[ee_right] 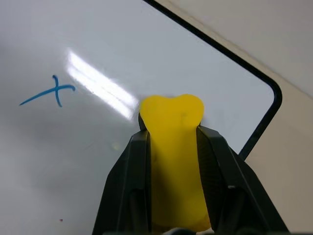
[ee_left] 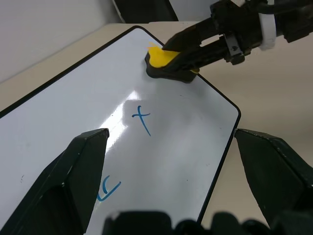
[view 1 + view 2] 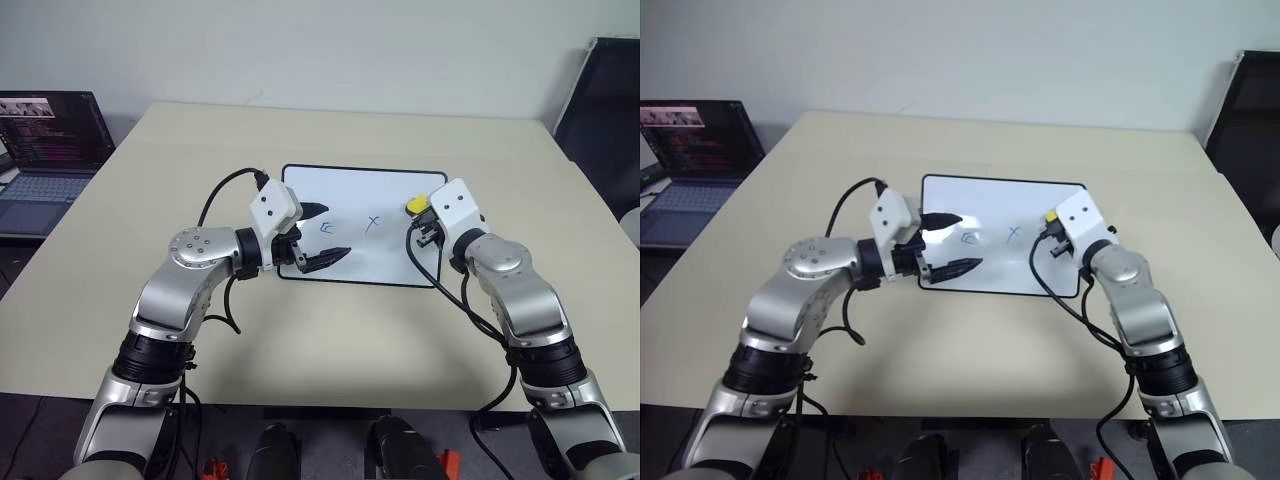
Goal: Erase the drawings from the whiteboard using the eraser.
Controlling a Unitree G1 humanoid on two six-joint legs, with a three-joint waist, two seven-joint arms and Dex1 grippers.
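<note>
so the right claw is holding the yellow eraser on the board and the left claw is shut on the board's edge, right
Not quite. The right claw does hold the eraser on the whiteboard, but the left claw is open, its fingers spread apart over the board's edge, gripping nothing. The left wrist view shows it.

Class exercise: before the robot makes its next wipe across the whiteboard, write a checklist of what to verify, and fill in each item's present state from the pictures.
1. Eraser clamped in the right hand: ok.
2. Eraser's dark underside down on the whiteboard: ok, it rests near the board's right far corner.
3. Marks left to wipe: not ok, the X and the E-like mark remain; no O is visible.
4. Left hand out of the wiping path: not ok, it hangs open over the board beside the E-like mark.
5. Board steadied against sliding: not ok, neither hand holds it.
</note>
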